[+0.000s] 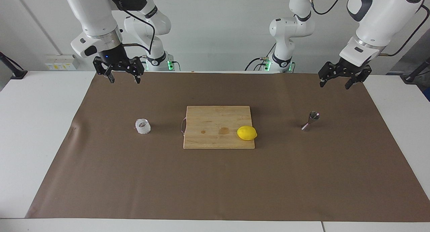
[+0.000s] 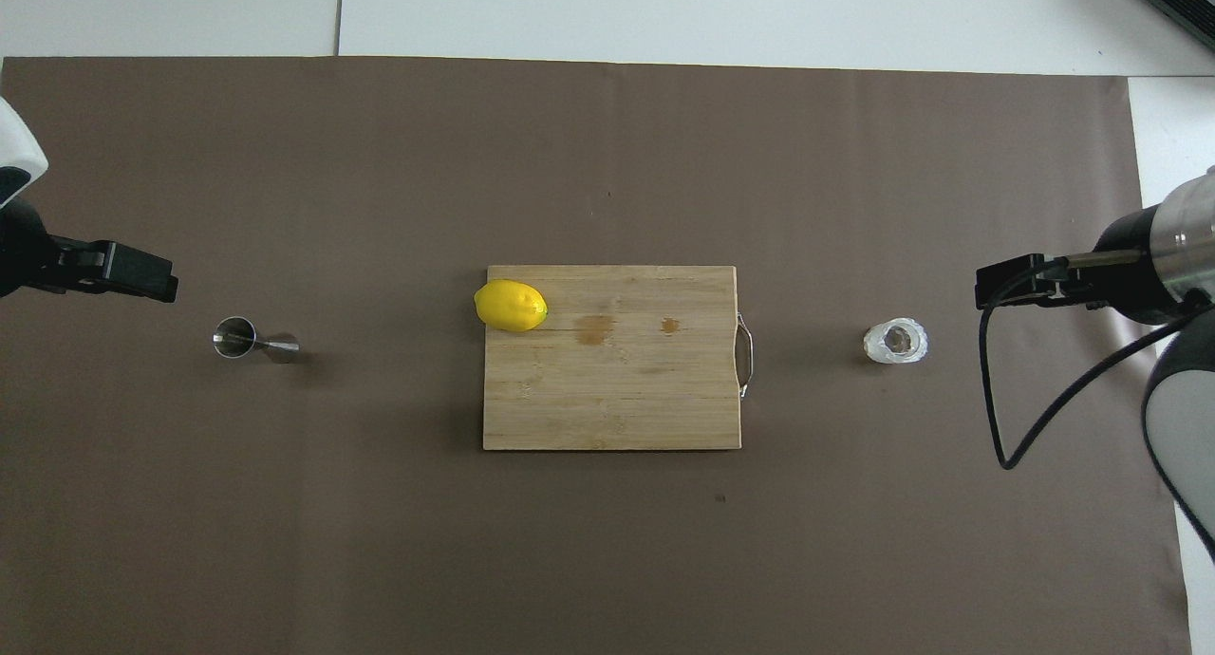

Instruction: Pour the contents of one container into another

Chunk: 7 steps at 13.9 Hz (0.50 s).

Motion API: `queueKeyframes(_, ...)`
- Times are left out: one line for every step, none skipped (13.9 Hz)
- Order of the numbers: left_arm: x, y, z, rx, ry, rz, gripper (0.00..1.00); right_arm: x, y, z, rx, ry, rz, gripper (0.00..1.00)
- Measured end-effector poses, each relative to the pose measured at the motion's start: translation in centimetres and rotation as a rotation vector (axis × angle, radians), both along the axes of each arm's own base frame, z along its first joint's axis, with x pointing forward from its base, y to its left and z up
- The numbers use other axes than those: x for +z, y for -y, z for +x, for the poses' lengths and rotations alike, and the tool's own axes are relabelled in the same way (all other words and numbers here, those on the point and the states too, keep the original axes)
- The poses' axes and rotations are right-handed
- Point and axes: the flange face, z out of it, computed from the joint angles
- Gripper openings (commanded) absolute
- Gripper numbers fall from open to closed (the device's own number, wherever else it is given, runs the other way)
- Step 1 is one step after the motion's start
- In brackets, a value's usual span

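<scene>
Right gripper (image 1: 123, 78) and left gripper (image 1: 336, 83) both raised, fingers spread wide, nothing held. Glass cup (image 1: 142, 126) stands on the mat below and ahead of the right fingers — likely light, brittle, bumpy wall; grip its sides. Contents unclear. Jigger (image 1: 311, 120) stands below the left fingers — slim, tippy, seemingly empty.

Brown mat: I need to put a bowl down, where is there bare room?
The brown mat lies bare from the cutting board to its edge farthest from the robots, and between board and glass cup or jigger. Only the board's lemon corner is taken.
</scene>
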Motion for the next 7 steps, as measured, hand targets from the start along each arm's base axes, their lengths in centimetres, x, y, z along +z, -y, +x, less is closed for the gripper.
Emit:
queueKeyframes(0.00, 0.10, -0.01, -0.002, 0.000, 0.000, 1.00, 0.00, 0.00, 0.00, 0.000, 0.000, 0.000, 1.00)
queueKeyframes(0.00, 0.23, -0.02, -0.004, 0.000, 0.000, 1.00, 0.00, 0.00, -0.01, 0.000, -0.001, 0.000, 1.00)
queueKeyframes(0.00, 0.27, -0.02, -0.005, 0.000, 0.000, 1.00, -0.01, 0.00, -0.01, 0.000, -0.001, 0.000, 1.00)
queueKeyframes(0.00, 0.19, -0.02, -0.003, 0.000, 0.000, 1.00, -0.01, 0.00, -0.01, 0.000, -0.001, 0.000, 1.00)
queueKeyframes(0.00, 0.01, 0.00, 0.000, 0.000, 0.000, 1.00, -0.01, -0.02, -0.01, 0.000, -0.001, 0.000, 1.00)
queueKeyframes(0.00, -0.24, 0.02, 0.004, 0.000, 0.000, 1.00, -0.01, -0.03, -0.01, 0.001, -0.001, 0.000, 1.00)
queueKeyframes(0.00, -0.42, 0.03, 0.008, 0.000, 0.000, 1.00, -0.01, -0.03, -0.02, 0.001, -0.001, 0.000, 1.00)
